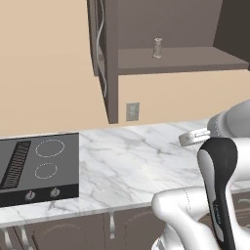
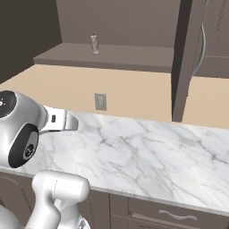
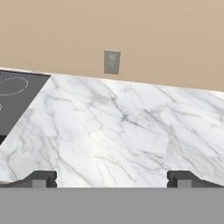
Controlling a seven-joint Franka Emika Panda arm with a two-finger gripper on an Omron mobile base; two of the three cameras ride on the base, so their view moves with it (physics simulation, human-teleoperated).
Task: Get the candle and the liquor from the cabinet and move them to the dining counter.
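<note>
— Where do we find the candle [image 1: 157, 48]?

— We see it standing upright on the bare shelf of the cabinet [image 1: 171, 58], whose door [image 1: 99, 49] hangs open to the left. In the right base view we see the same candle [image 2: 94, 44] about midway between the shelf's front and back edges, with the other door [image 2: 185, 58] open on the right.

— And our gripper [image 3: 112, 179]?

— We see its two dark fingertips [image 3: 41, 178] spread wide apart with nothing between them, over the marble counter [image 3: 122, 131]. We look toward the wall outlet [image 3: 112, 61], and the black cooktop [image 3: 15, 103] sits at the left.

— Is the candle near our hand?

— No, we see it well above the counter.
</note>
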